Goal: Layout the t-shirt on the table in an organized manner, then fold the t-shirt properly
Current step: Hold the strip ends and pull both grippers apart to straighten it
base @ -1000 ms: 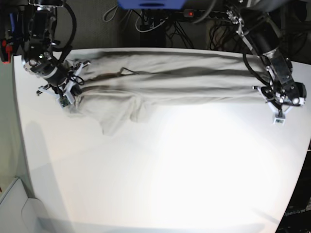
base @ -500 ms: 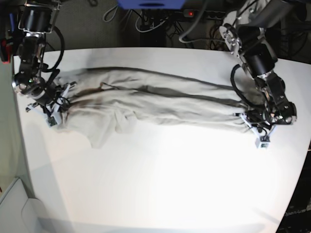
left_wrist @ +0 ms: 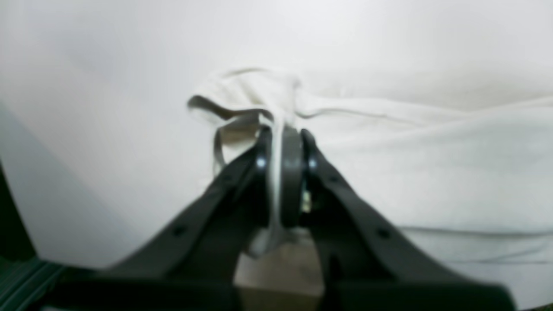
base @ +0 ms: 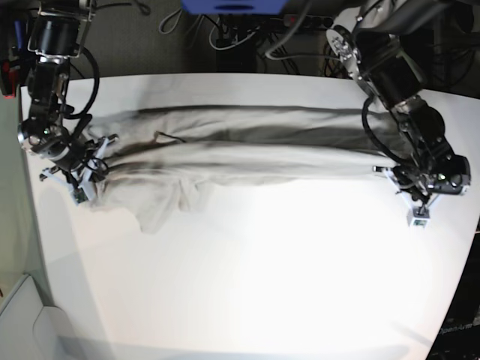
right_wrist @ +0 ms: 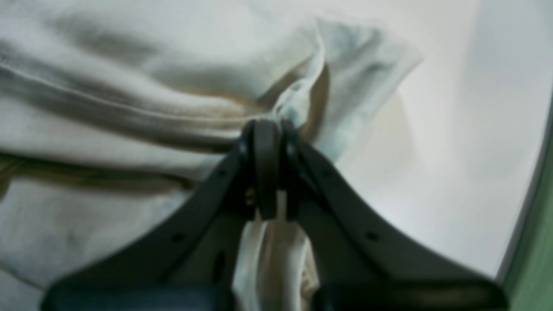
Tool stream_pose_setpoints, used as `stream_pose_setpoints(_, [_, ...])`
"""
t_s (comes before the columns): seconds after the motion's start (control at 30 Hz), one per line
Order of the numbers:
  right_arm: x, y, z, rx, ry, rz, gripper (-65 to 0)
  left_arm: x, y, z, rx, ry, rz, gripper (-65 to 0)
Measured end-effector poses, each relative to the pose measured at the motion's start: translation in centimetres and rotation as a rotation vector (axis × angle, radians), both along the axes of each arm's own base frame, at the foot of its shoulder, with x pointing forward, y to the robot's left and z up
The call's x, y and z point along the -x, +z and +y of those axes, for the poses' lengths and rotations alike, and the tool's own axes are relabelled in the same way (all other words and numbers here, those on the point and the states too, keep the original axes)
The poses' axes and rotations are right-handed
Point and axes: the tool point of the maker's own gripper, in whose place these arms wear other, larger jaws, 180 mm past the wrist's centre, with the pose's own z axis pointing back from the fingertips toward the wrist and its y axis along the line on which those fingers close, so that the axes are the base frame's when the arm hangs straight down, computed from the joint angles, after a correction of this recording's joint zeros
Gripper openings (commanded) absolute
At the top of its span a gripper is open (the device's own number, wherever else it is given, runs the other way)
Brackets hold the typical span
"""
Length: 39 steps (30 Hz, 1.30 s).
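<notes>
The light grey-beige t-shirt (base: 247, 154) lies stretched in a long wrinkled band across the far half of the white table (base: 262, 285). My left gripper (base: 411, 196) is at the band's right end in the base view. In the left wrist view the left gripper (left_wrist: 283, 136) is shut on a bunched edge of the t-shirt (left_wrist: 432, 164). My right gripper (base: 84, 178) holds the other end. In the right wrist view the right gripper (right_wrist: 265, 127) is shut on a gathered fold of the t-shirt (right_wrist: 129, 86). A loose flap (base: 161, 206) hangs toward the front.
Cables and a power strip (base: 247, 30) lie behind the table's far edge, under a blue object (base: 232, 6). The table's rounded left edge (base: 34, 225) runs close to my right arm. A greenish surface (right_wrist: 540, 259) shows beyond that edge.
Both grippers brought the stretched shirt from the far edge toward the table's middle. In the last half second the left gripper moved outward to the right and the band levelled out.
</notes>
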Motion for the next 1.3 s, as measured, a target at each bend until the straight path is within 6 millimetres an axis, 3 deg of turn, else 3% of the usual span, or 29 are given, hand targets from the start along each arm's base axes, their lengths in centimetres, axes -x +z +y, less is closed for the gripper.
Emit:
stream_pose_setpoints(0.43, [0.0, 0.0, 0.2, -0.009, 0.001, -0.004, -65.0, 0.3, 3.4, 1.9, -0.086, 0.027, -0.06, -64.9])
stream_pose_setpoints(0.7, [0.0, 0.0, 0.2, -0.01, 0.001, -0.003, -65.0, 3.1, 0.8, 1.9, -0.082, 0.026, 0.032, -64.9])
stream_pose_setpoints(1.13, [0.0, -0.1, 0.3, -0.008, 0.003, 0.001, -65.0, 4.8, -0.5, 1.8, -0.082, 0.021, 0.071, -64.3])
stream_pose_setpoints(1.2, [0.0, -0.1, 0.3, -0.008, 0.004, 0.001, -64.7, 4.9, -0.6, 1.8, -0.082, 0.021, 0.074, -61.0])
stream_pose_setpoints(1.3, [0.1, -0.2, 0.3, -0.008, 0.004, 0.004, -58.7, 4.9, -0.6, 1.9, -0.084, 0.021, 0.075, -47.5])
